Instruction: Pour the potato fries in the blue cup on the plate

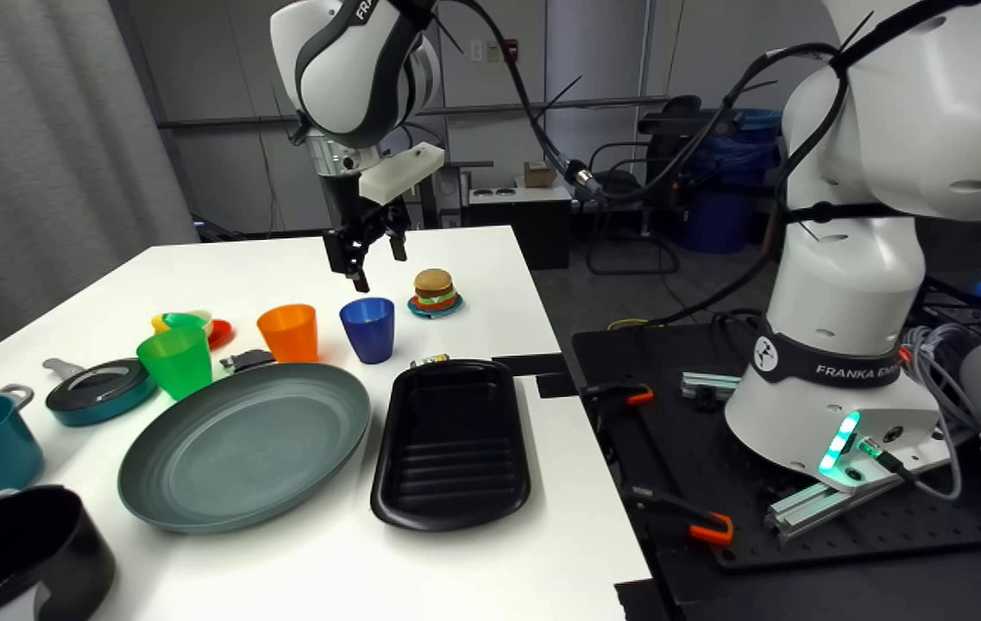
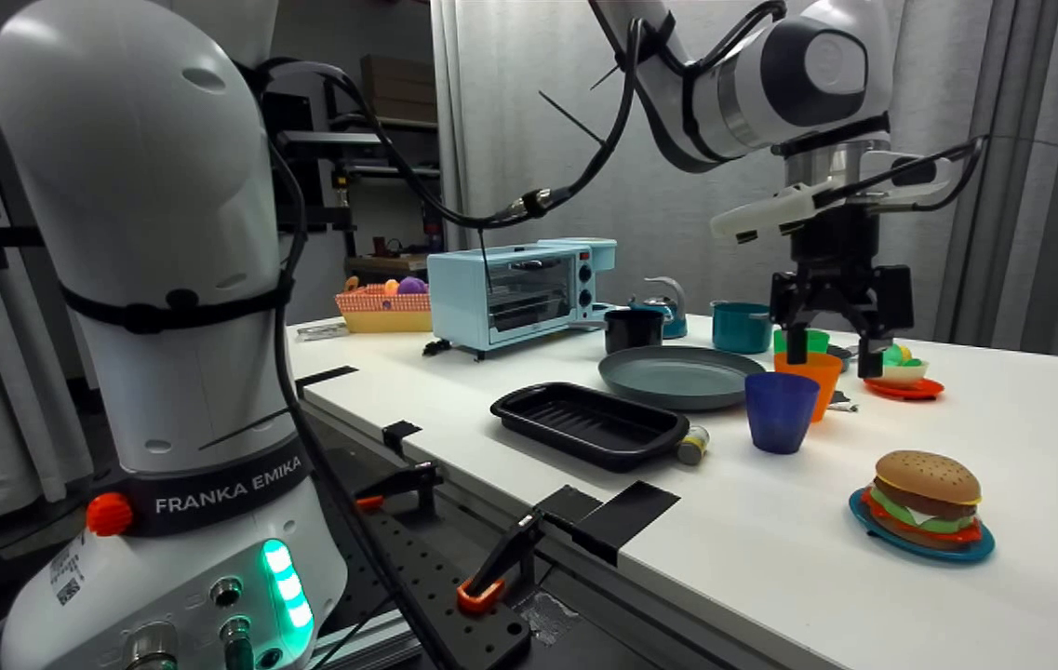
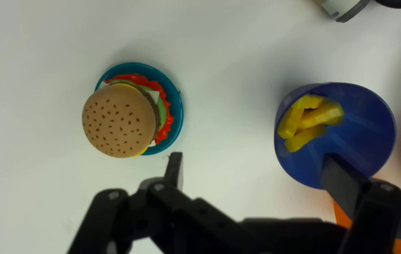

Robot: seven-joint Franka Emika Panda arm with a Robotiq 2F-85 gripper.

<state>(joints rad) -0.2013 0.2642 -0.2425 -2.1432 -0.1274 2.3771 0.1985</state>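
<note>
"See the white surface [image 1: 568, 509]? Looks really big."
"Yes! Holds the wide, round, grey-green plate [image 1: 244, 444], just beside the black tray [image 1: 455, 410]."
"And the fingers [image 2: 870, 358]?"
"Hang up in the air over the surface, spread wide apart."
"Then find the blue cup [image 1: 371, 336]!"
"Stands up straight, near the orange cup [image 1: 290, 335]."
"And the yellow fries [image 3: 318, 118]?"
"Lie inside the blue cup, bunched up at one side."

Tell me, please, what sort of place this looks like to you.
Most likely a robotics lab: a Franka robot arm stands by a white table laid with a toy-like hamburger and a light-blue toaster oven, as if for kitchen trials.
</note>
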